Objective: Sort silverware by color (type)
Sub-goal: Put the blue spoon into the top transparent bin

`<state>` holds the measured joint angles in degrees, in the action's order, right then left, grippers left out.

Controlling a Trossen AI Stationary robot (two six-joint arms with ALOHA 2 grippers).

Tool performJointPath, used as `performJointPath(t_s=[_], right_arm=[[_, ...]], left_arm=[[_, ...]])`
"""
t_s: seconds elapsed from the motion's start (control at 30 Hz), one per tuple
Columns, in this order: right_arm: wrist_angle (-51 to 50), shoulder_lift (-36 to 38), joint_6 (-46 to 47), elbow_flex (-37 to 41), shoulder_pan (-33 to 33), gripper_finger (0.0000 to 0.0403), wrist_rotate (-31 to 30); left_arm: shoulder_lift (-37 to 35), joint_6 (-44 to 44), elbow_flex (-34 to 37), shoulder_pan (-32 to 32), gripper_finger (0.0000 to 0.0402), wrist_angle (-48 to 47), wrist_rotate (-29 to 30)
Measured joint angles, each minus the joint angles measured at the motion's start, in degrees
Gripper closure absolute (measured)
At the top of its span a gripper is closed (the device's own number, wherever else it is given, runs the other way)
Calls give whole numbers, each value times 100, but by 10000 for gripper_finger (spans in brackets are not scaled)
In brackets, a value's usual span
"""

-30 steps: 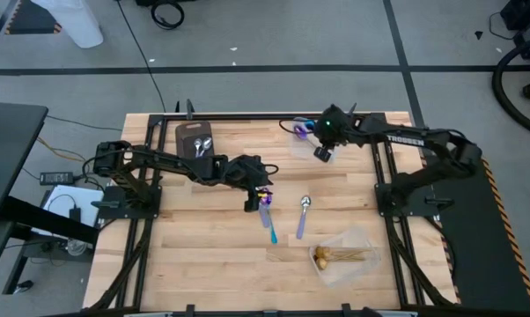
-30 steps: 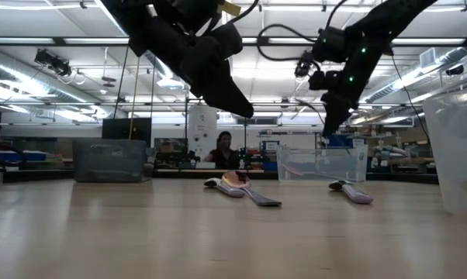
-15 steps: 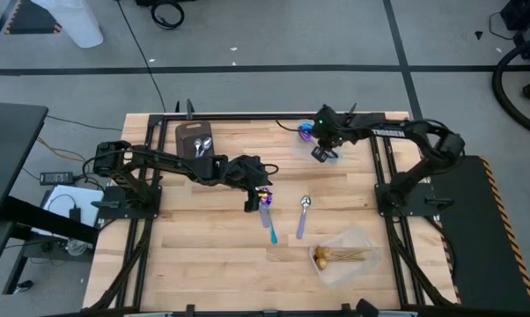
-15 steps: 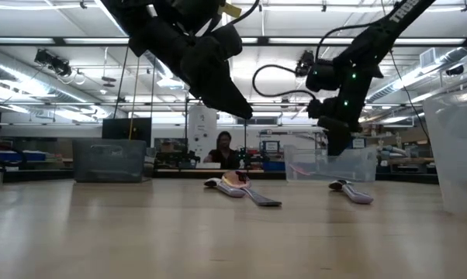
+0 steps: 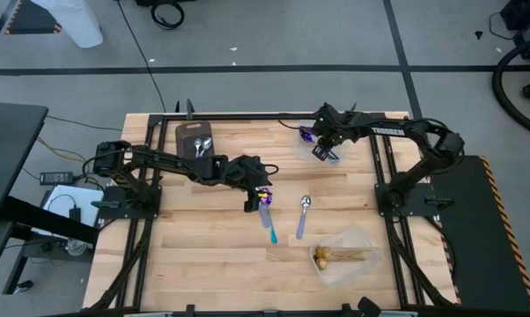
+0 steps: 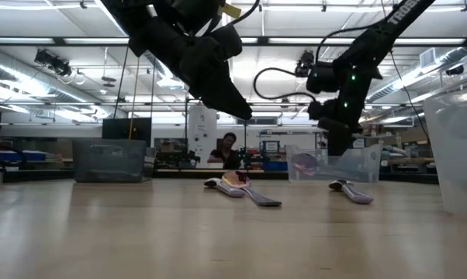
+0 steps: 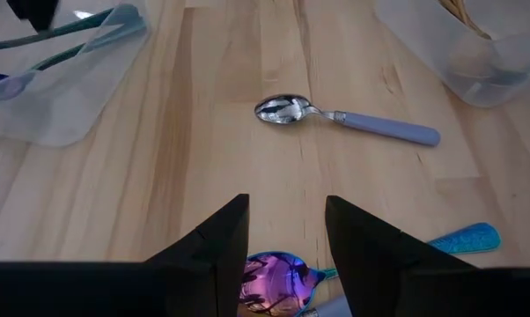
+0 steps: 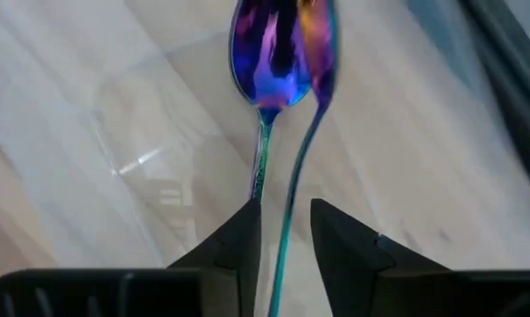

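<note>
My left gripper (image 5: 252,204) (image 7: 287,238) hangs open above the table's middle, over the bowl of an iridescent spoon (image 7: 269,282) whose teal handle (image 5: 272,231) lies flat on the wood. A silver spoon with a lavender handle (image 5: 303,216) (image 7: 344,116) lies next to it. My right gripper (image 5: 321,151) (image 8: 285,229) is slightly open, low over a clear container (image 5: 309,134) (image 6: 334,164) by the far edge. Two iridescent spoons (image 8: 269,53) lie in it, bowls side by side. My right gripper has the thin teal handle (image 8: 289,216) of one iridescent spoon running up between its fingers, with a gap on either side. That spoon's bowl (image 8: 320,48) lies in the container. I cannot tell whether a finger touches the handle.
A dark grey tray (image 5: 195,139) with silver spoons sits at the far left. A clear container (image 5: 344,255) holding gold spoons stands near the right front. The teal-handled and lavender-handled spoons lie between them. A person shows far behind the table (image 6: 230,147).
My right gripper has come down from above the clear container until it stands low at it, carrying the iridescent spoon down, so that the spoon's bowl now lies in the container.
</note>
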<state>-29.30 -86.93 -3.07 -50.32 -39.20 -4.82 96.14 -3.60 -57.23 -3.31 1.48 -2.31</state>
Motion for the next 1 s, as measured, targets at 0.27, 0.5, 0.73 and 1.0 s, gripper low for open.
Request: performJointPath(t_s=[0.27,0.5,0.73,1.0], right_arm=[[-278,891,187,-230,134,290,64],[-154,1424,310,-232,744,290,913],[430,1543,506,-180,1489,291,923],[1957,1569,966,730,2788,292,424]], left_arm=[[0,-23,0,98,242,-499,-229],[111,-505,0,273,242,-767,-260],[149,-1309,0,292,242,-780,-258],[246,-1329,4,326,242,-827,-258]])
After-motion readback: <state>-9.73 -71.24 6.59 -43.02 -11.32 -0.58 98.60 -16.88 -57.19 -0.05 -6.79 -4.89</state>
